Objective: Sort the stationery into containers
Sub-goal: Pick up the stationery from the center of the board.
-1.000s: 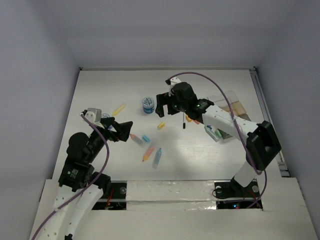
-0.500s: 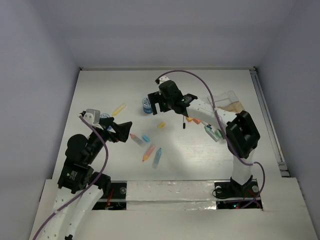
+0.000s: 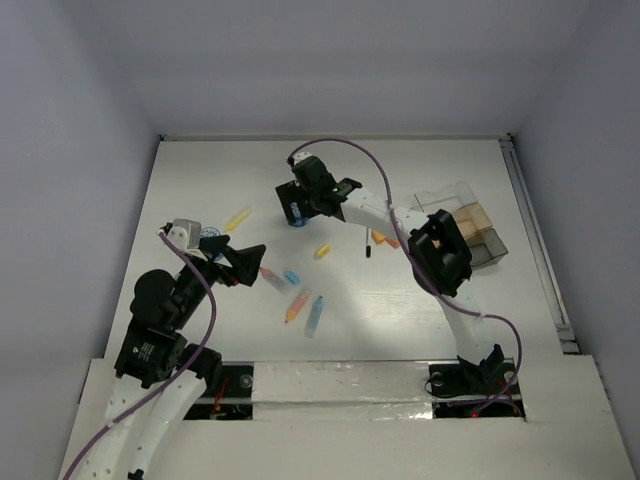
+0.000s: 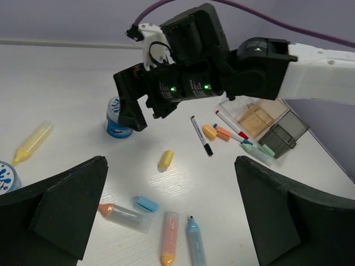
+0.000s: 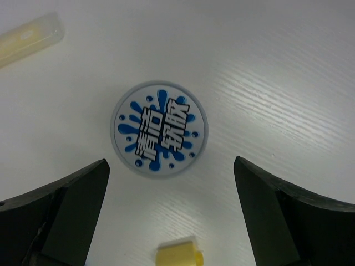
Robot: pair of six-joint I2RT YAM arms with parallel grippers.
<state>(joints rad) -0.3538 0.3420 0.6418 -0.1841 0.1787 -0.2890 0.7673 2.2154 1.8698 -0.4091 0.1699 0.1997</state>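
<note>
Two grippers are in view, both with jaws spread wide and gripping nothing. The right gripper hangs directly above a small round pot with a blue-and-white splash-pattern lid. This pot stands on the white rectangular table, between the two fingers and touching neither. The left gripper hovers low over the left part of the table, near a second round blue-and-white pot.

The table top shows a fine wood grain and a bright patch of glare near its centre. Plain pale lilac-grey walls enclose it at the back and on both sides. A strip of white tape runs along the near edge.

Loose stationery lies in the middle of the table:
- a translucent yellow pen
- a short yellow stub
- a short blue stub
- a clear crayon with an orange tip
- an orange pen
- a light-blue pen
- a thin white marker with a black cap

The containers are a clear plastic tray, a tan wood-coloured tray and a smoky grey tray. They sit grouped at the right side, well apart from both pots
</note>
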